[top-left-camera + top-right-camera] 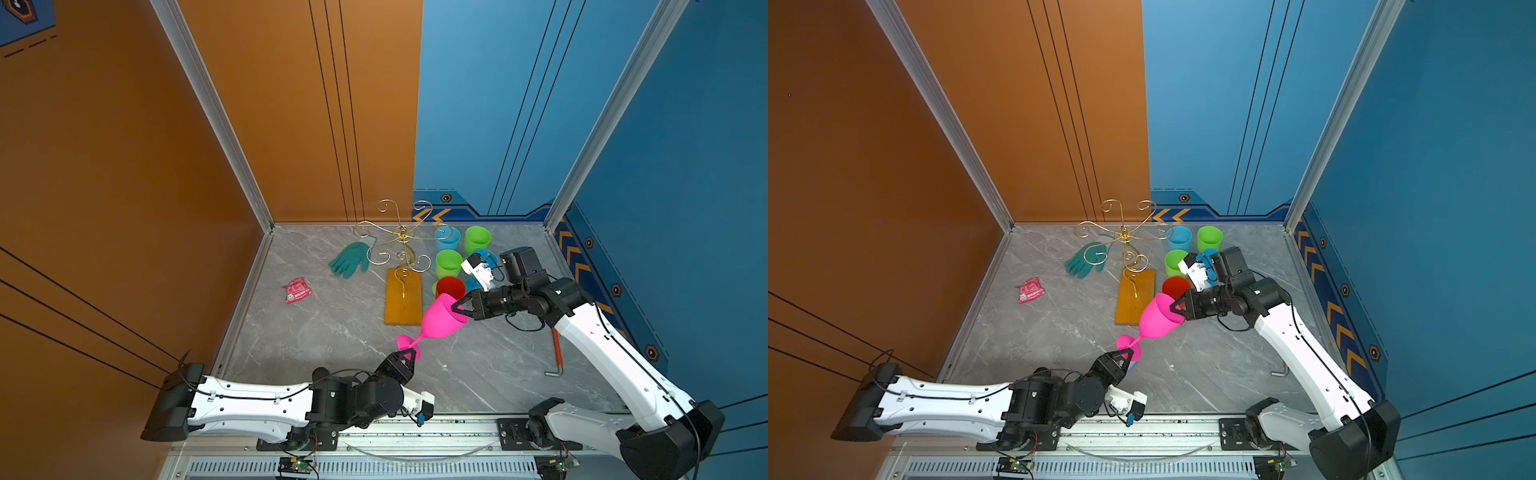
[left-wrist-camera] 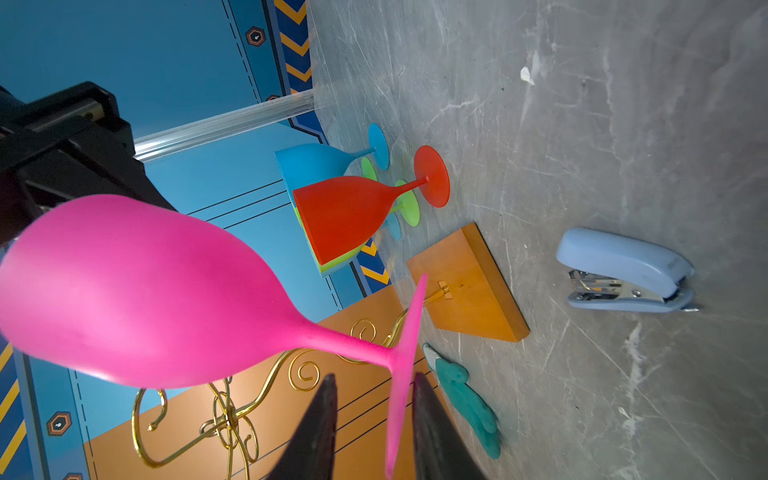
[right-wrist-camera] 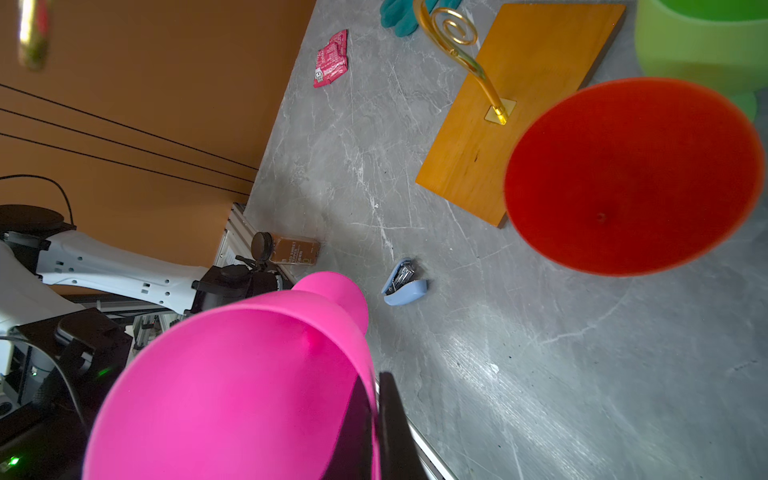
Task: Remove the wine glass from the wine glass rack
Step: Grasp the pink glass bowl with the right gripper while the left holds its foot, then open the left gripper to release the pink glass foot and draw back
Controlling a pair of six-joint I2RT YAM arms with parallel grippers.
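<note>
The grey, marble-veined table [image 1: 332, 332] is smooth and matt. Toward its far middle stands the wine glass rack [image 1: 402, 236], thin gold wire curling into spirals above a flat, rectangular wooden base. The matt pink wine glass [image 1: 440, 322] hangs tilted in the air, just near and right of that base, with its bowl to the right. The right gripper [image 1: 459, 307] pinches the bowl's thin rim, one finger [image 3: 392, 419] outside the wall. The left gripper [image 1: 409, 353] stands parted astride the edge of the foot disc. A red glass [image 1: 451, 286] crowds the rim's far side. Bare stone lies open to the left.
</note>
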